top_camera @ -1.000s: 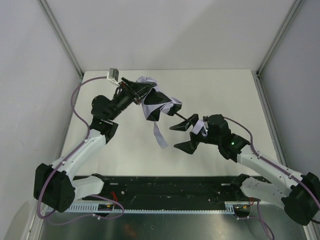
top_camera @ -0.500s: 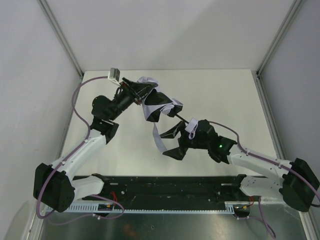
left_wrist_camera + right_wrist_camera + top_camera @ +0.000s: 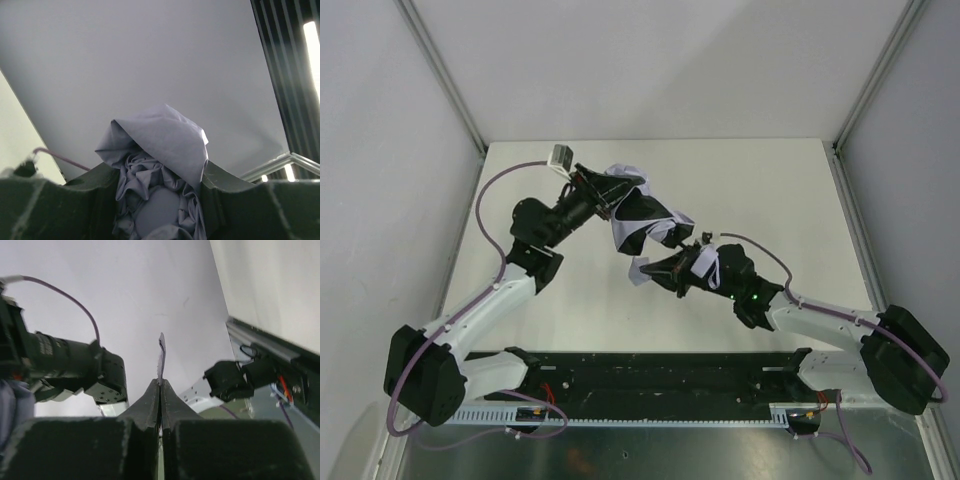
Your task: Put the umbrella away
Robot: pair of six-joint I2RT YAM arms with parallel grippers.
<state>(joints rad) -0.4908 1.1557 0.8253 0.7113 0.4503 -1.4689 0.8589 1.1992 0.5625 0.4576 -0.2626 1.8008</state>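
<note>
The umbrella (image 3: 640, 215) hangs above the table as a crumpled lavender-grey bundle with dark folds. My left gripper (image 3: 605, 186) is shut on its upper left end. In the left wrist view the bunched canopy fabric (image 3: 160, 145) fills the gap between the black fingers of the left gripper (image 3: 160, 172). The umbrella's thin pale strap (image 3: 638, 270) hangs off the lower edge of the bundle. My right gripper (image 3: 656, 268) is shut on that strap. In the right wrist view the right gripper (image 3: 160, 383) has its jaws pressed together, and the strap (image 3: 161, 356) sticks out edge-on beyond the tips.
The pale table (image 3: 770, 190) is boxed in by grey walls with aluminium posts (image 3: 445, 75). A black rail (image 3: 660, 375) runs along the near edge between the arm bases. The left arm's wrist (image 3: 65, 362) lies up and to the left of the right gripper.
My right gripper has swung left to the hanging strap and shut on it. The left arm has shifted slightly right with the umbrella still in its grip.
</note>
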